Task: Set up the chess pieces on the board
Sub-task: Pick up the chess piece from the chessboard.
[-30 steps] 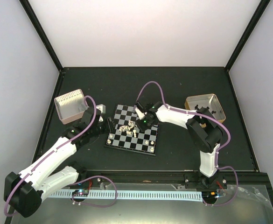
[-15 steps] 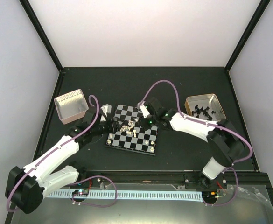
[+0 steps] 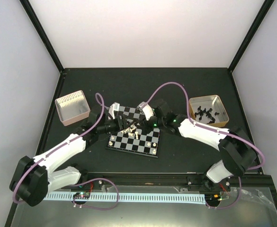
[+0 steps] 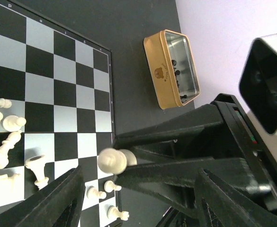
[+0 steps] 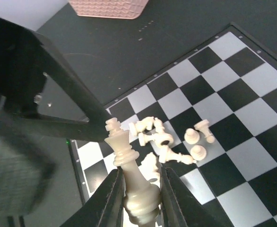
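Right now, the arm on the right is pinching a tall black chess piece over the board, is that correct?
Not quite. The right gripper does pinch a tall chess piece over the board, but that piece is cream-white, not black; the right wrist view shows it.

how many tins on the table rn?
2. The pink tin sits left of the chessboard; the gold tin sits right of it, holding black chess pieces. None looks hidden.
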Controlling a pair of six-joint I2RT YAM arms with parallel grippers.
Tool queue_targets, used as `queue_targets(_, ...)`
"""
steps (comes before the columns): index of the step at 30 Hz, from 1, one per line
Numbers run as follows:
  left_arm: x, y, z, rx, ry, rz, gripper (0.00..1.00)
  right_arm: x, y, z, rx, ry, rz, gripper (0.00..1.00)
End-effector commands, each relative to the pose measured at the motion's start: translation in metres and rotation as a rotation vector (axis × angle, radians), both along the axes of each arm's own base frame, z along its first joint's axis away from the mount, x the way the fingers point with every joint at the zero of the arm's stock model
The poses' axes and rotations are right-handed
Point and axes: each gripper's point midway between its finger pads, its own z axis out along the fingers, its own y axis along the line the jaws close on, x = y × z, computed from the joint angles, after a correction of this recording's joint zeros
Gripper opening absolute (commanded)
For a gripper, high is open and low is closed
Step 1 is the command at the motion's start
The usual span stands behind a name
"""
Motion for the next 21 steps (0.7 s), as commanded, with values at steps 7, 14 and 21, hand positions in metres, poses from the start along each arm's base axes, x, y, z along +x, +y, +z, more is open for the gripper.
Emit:
queue_targets(7, 0.007, -0.007, -0.001, -0.065, 0.012, 0.001, 0.45, -0.010, 0.011, 0.036, 0.127, -0.034, 0.065, 0.19)
queue_targets(14, 0.008, -0.007, 0.003, -0.077, 0.000, 0.002, 0.23, -0.014, 0.011, 0.038, 0.144, -0.020, 0.073, 0.20)
queue_targets(21, 0.004, -0.010, 0.015, -0.132, -0.013, -0.013, 0.02, -0.015, 0.009, 0.056, 0.195, 0.024, 0.026, 0.33)
